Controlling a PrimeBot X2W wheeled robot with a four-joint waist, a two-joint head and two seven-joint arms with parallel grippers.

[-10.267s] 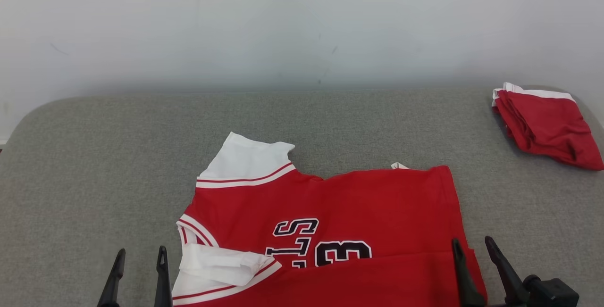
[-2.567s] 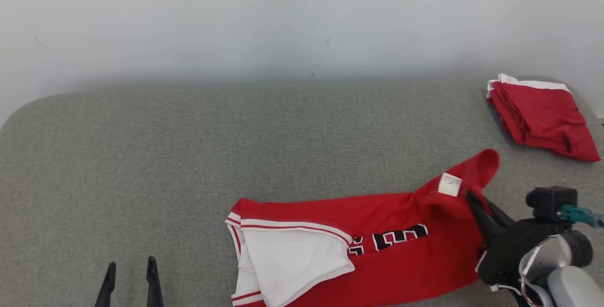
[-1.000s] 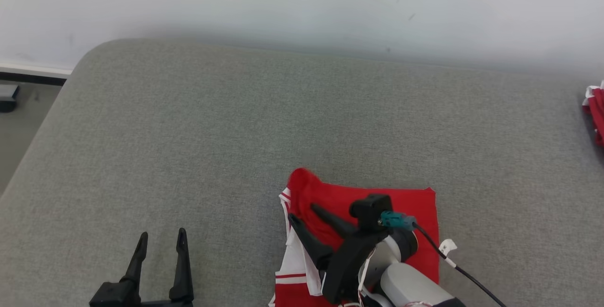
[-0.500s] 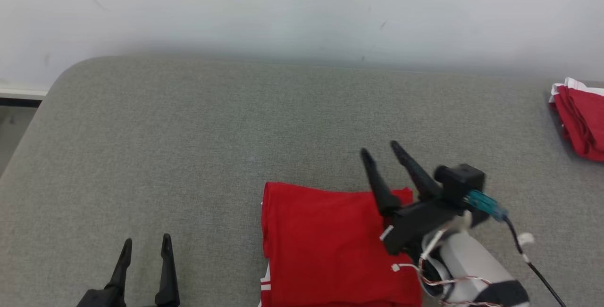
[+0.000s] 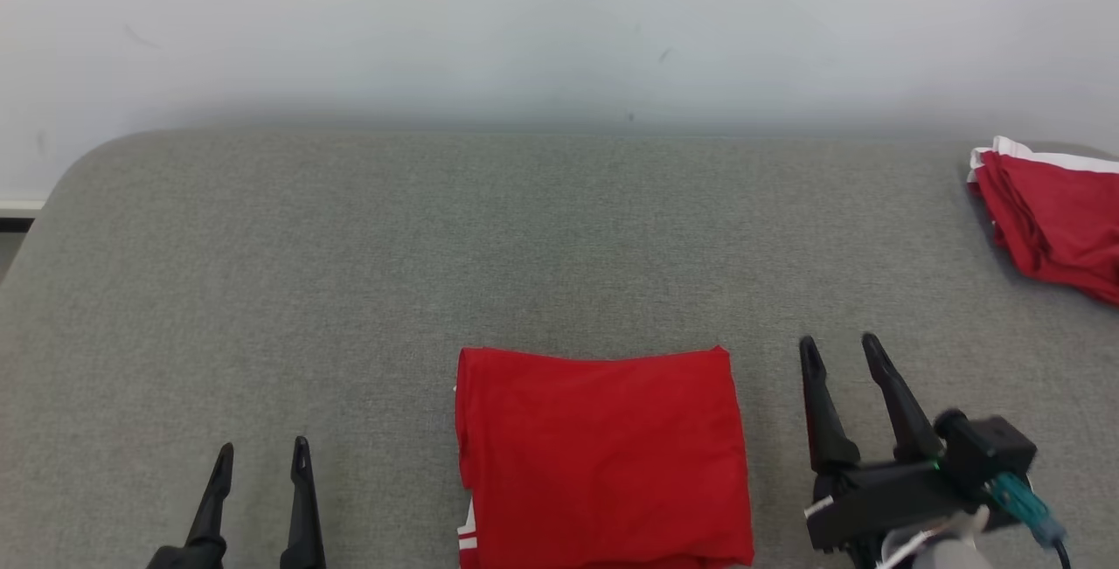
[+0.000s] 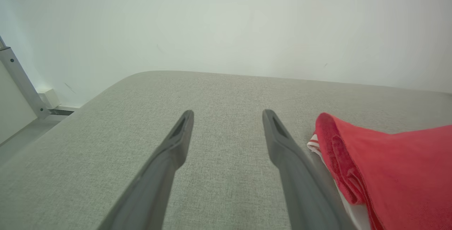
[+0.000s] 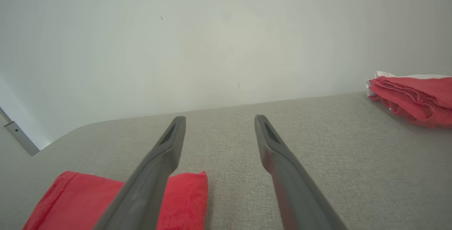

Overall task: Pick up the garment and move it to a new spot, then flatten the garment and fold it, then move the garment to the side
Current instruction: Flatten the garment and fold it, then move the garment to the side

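Note:
The garment (image 5: 603, 455) is a red jersey with white trim, folded into a flat rectangle at the near middle of the grey padded table (image 5: 437, 246). Its folded edge shows at the right of the left wrist view (image 6: 381, 166) and its corner at the lower left of the right wrist view (image 7: 106, 198). My right gripper (image 5: 839, 355) stands open just right of the garment, apart from it, with nothing between its fingers. At the lower left, well clear of the garment, my left gripper (image 5: 260, 457) is open and empty.
A second folded red and white garment (image 5: 1053, 215) lies at the far right of the table, also seen in the right wrist view (image 7: 413, 97). A pale wall (image 5: 559, 27) rises behind the table. The table's rounded left corner (image 5: 79, 167) drops to the floor.
My right gripper has drawn back to the right of the garment. The garment now lies folded in a neat rectangle. The head camera has swung.

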